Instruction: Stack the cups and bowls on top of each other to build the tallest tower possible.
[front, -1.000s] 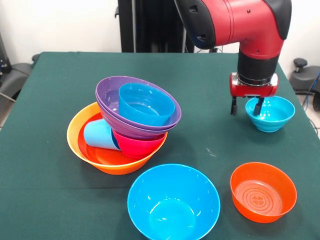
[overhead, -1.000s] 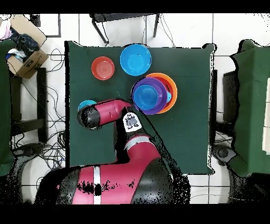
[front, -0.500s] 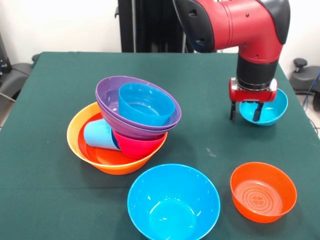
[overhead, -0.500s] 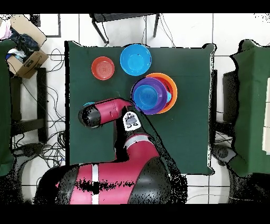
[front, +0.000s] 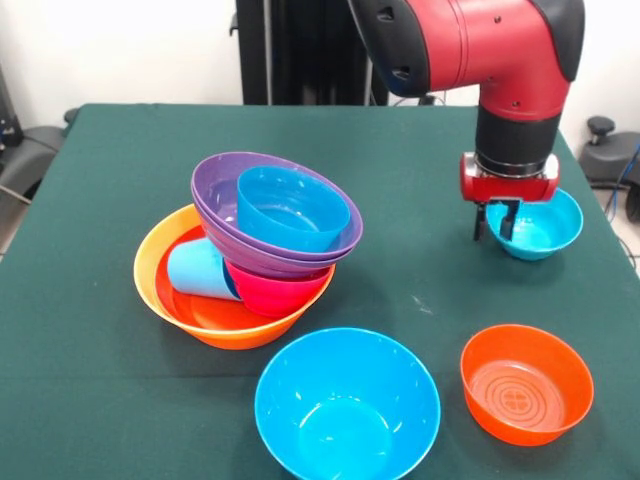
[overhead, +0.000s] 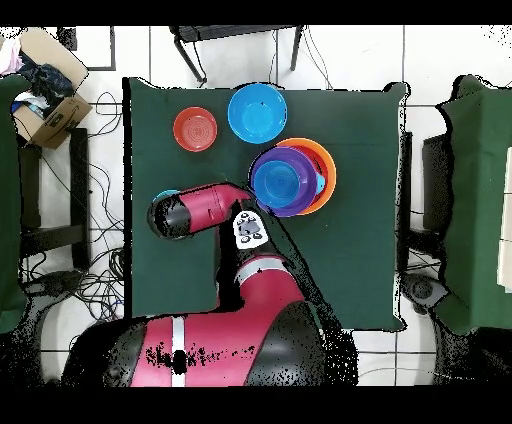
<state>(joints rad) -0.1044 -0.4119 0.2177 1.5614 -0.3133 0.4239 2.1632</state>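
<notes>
On the green-clothed table (front: 100, 180), my gripper (front: 494, 222) is closing on the left rim of a small cyan bowl (front: 535, 226) at the front view's right, fingers not yet gripping its wall. The tower (front: 262, 250) leans at left: orange bowl (front: 150, 262) as base, the light blue cup (front: 198, 270) lying inside it beside a magenta bowl (front: 275, 292), purple bowls (front: 215, 190) and a blue bowl (front: 290, 208) above.
</notes>
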